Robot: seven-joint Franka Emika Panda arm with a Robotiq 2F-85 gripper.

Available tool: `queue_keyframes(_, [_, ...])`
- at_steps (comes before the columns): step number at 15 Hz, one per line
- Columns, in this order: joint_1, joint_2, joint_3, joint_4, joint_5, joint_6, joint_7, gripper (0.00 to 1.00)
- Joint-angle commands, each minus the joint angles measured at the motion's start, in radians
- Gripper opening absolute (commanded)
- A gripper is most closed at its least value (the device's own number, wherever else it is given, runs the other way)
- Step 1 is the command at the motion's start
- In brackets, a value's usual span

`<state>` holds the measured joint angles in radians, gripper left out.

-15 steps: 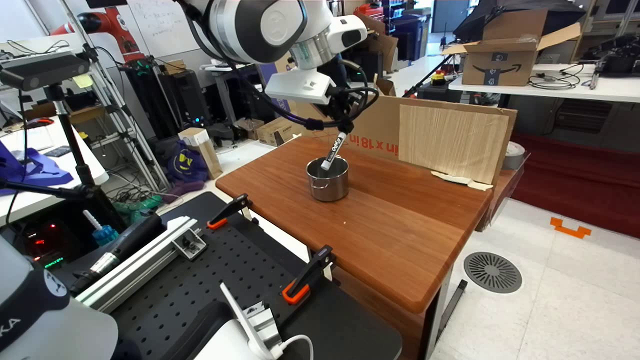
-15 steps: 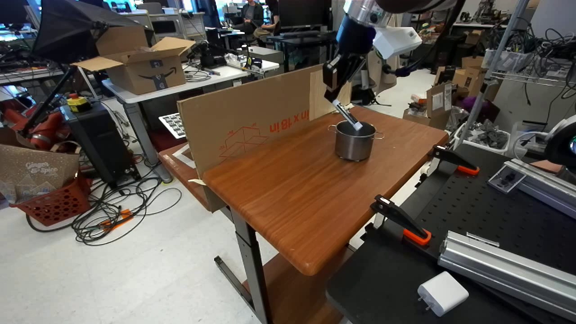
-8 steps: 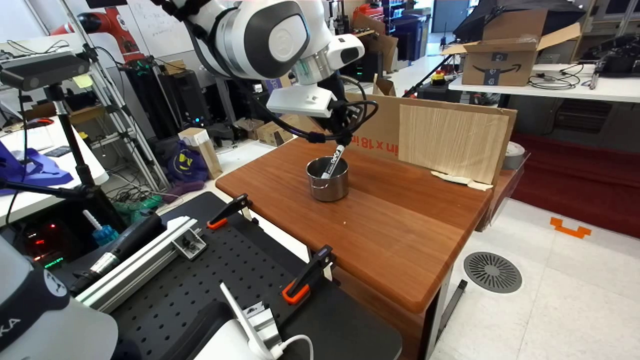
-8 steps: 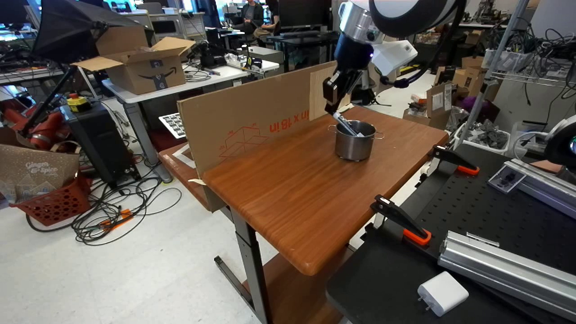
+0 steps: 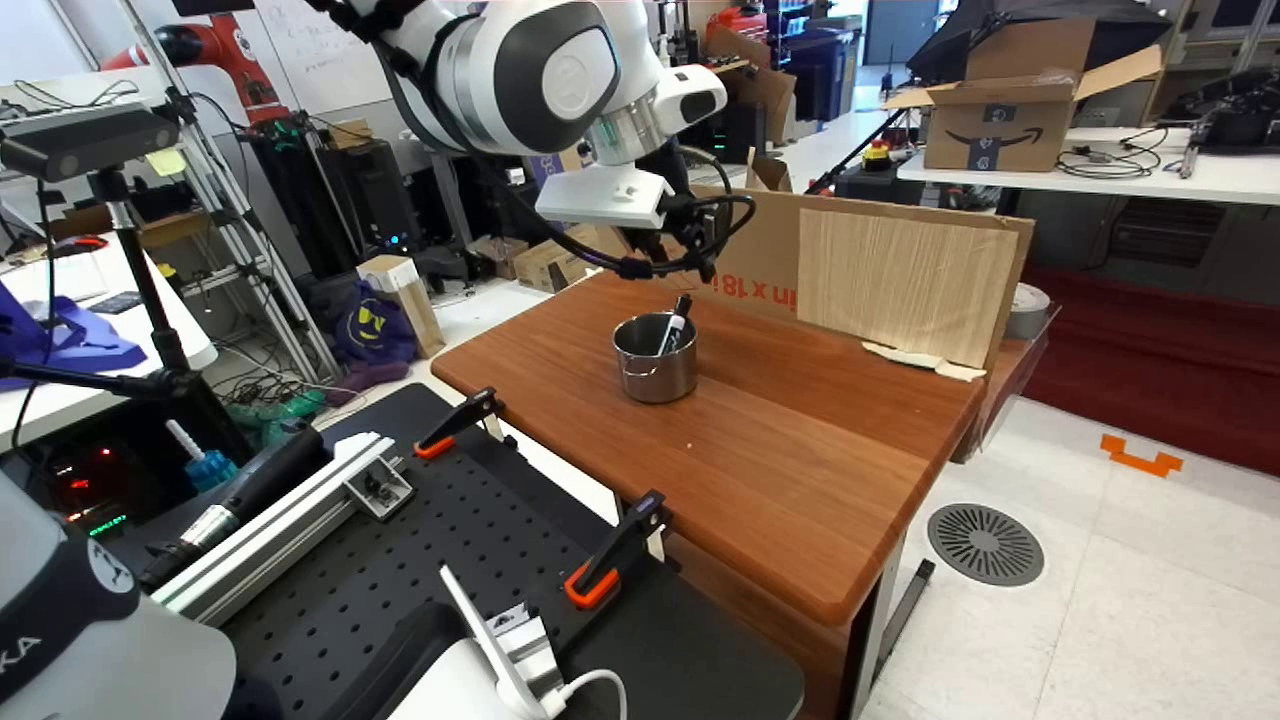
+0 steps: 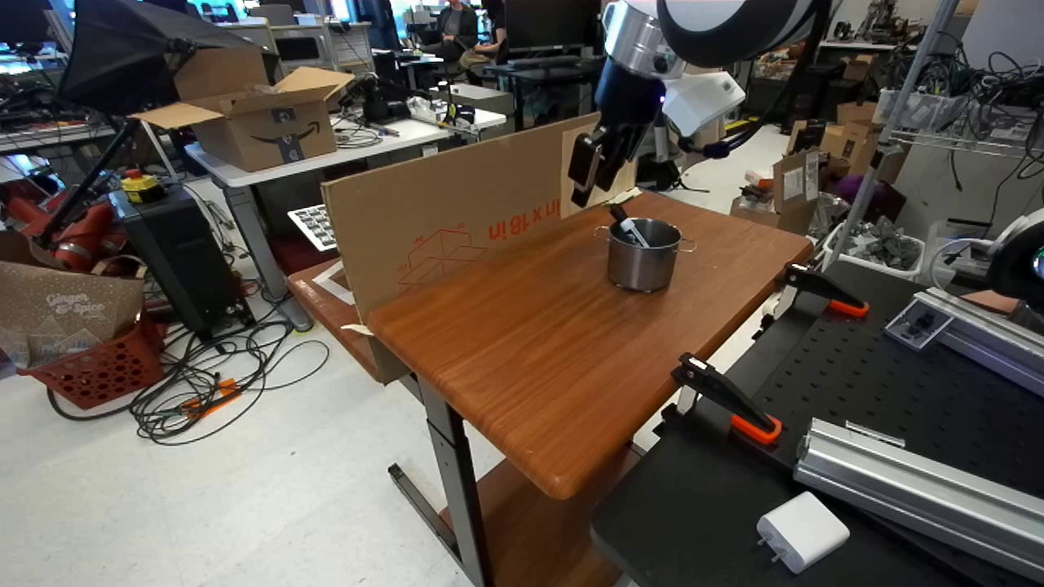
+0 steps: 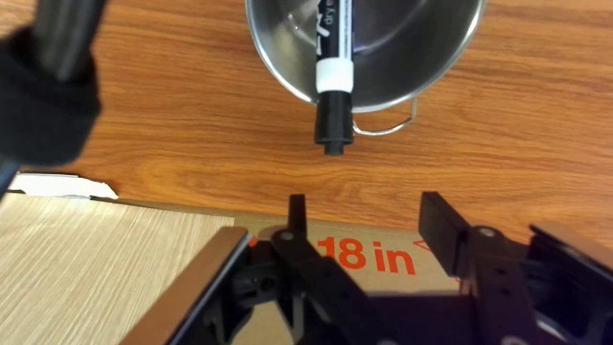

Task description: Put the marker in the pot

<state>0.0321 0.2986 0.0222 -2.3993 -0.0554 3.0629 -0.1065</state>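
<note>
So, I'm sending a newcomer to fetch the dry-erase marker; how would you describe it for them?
Find the brown wood-grain table bordered by a cardboard panel, then the small silver pot on it. The dry-erase marker leans inside, its capped end sticking out. Its black cap and white band set it apart from the bare metal.

Wrist view: bright glints inside the pot [image 7: 407, 62], foreground cable [image 7: 43, 110] out of focus.

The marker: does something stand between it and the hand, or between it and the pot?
Nothing visible does. In the wrist view, only a gap shows between the open hand and the marker. The marker already leans inside the pot, with its black end sticking out.
</note>
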Motion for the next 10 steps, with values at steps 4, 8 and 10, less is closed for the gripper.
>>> queue_keyframes(4, [-0.021, 0.0, 0.029, 0.015, 0.003, -0.008, -0.008, 1.0])
queue_keyframes(8, [-0.019, -0.006, 0.038, 0.009, 0.001, -0.004, 0.001, 1.0])
queue_keyframes(10, [-0.02, -0.006, 0.041, 0.009, 0.001, -0.004, 0.001, 1.0])
